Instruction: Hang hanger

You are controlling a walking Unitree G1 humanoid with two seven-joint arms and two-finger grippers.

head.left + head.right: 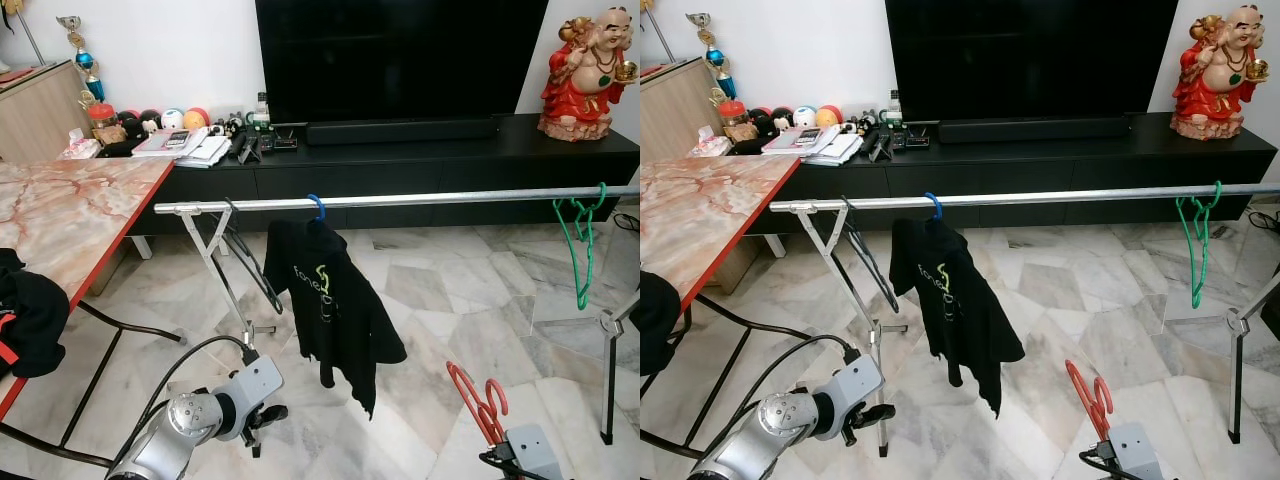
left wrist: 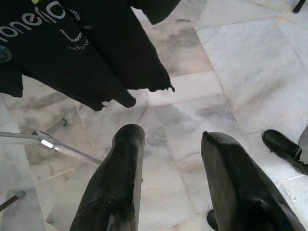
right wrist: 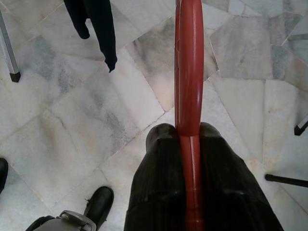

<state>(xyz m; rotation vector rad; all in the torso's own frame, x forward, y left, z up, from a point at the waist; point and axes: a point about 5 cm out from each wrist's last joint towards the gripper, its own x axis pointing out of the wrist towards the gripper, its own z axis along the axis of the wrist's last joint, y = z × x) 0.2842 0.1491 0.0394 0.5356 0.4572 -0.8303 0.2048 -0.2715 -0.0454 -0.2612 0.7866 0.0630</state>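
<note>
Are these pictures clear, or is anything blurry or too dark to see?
Left eye view: sharp and evenly lit, with the black shirt on the rail showing little detail. Left wrist view: floor crisp, open left tool softly out of focus. Right wrist view: the red hanger clamped in the right tool looks slightly blurred up close.

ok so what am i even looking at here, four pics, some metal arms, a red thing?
It is a humanoid robot with two silver arms. The two wide pictures come from cameras in its head, looking at a metal clothes rail. On it hang a black T-shirt and an empty green hanger. The other two pictures come from wrist cameras looking along each gripper's black fingers. The right gripper is closed on a red hanger. The left gripper is open and empty, low over the marble floor.
</note>
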